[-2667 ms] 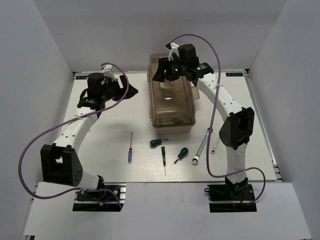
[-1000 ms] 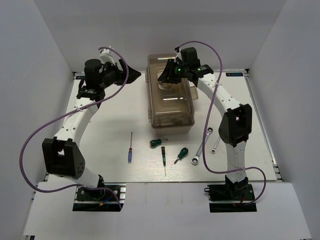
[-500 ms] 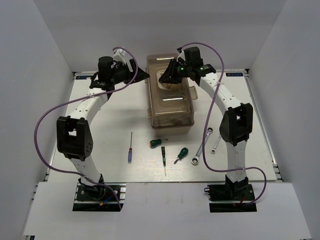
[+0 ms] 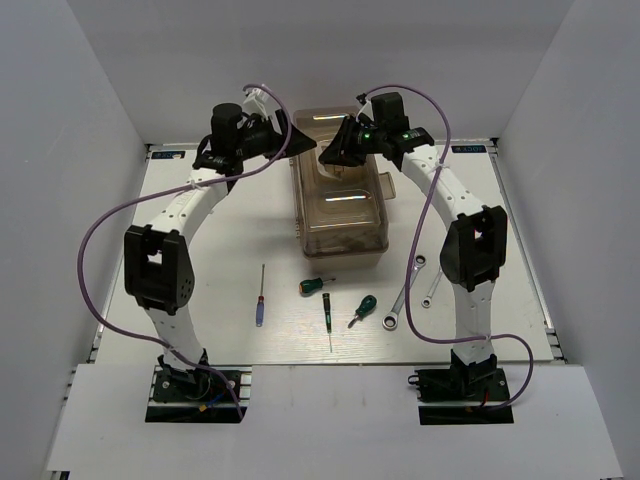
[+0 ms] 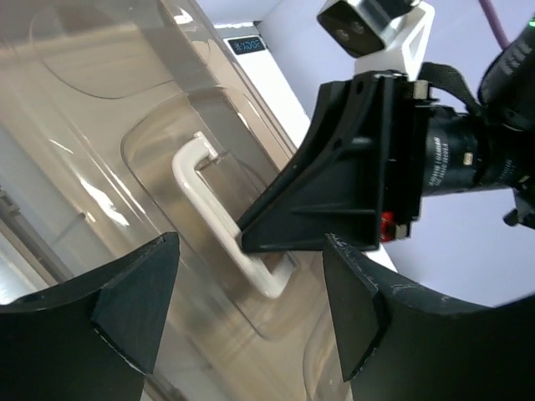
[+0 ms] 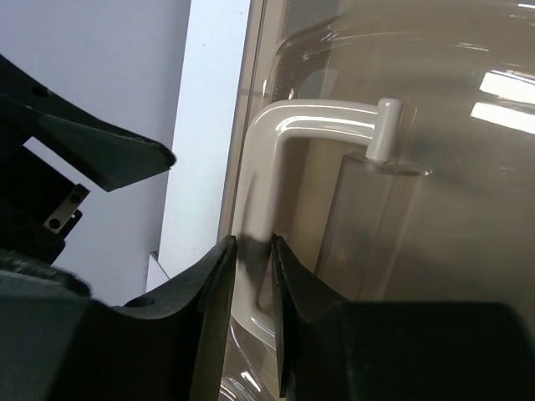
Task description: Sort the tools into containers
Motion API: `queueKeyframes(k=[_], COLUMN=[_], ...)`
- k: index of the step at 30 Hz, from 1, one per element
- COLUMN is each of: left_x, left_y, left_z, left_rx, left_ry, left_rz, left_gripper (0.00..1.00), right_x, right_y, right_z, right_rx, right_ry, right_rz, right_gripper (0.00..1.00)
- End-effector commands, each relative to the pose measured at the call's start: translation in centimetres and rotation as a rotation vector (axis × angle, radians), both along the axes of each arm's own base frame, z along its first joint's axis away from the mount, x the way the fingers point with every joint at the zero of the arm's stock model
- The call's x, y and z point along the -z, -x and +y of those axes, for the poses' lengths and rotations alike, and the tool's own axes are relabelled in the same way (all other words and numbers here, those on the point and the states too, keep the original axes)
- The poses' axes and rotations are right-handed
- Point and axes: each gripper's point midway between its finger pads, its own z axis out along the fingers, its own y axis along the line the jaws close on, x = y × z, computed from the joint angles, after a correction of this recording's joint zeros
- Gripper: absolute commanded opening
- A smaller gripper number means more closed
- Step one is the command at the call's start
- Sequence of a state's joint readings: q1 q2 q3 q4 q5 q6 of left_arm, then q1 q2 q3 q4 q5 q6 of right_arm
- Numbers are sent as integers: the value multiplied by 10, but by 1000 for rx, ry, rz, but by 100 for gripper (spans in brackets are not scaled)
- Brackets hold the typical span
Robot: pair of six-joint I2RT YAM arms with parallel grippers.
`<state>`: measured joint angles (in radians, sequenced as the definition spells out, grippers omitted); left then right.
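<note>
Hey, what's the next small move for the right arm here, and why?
Probably lift the right gripper slightly to swing the brown lid up. Its jaws look pinched on the pale handle, the lid is shut, and the tools lie out on the table. The left gripper is open, holding nothing.

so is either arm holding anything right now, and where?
The right gripper pinches the pale handle on its long bar, one finger each side. The left gripper is open, holding nothing.
</note>
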<state>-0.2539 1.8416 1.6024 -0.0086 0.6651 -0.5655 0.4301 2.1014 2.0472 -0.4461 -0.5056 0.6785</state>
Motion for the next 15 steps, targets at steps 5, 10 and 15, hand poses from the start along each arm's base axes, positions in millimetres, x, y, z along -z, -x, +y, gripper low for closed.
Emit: queueKeyframes(k=[5,10,15], left_x=[3,18,18], left_y=[-17,-31,-38], left_z=[-13,-14,-22], left_rx=[-25,-86,-94], left_ry=[-3,-1,20], left_rz=[43,97,123], left_gripper=[77,74,68], right_x=[-21,-21,-22], right_y=[8,7,9], right_z=[14,14,15], right_rx=[-62,-64,-71], right_ry=[-76,-82,-86], right_rz=[-24,-21,-20], right_gripper=[29,29,29])
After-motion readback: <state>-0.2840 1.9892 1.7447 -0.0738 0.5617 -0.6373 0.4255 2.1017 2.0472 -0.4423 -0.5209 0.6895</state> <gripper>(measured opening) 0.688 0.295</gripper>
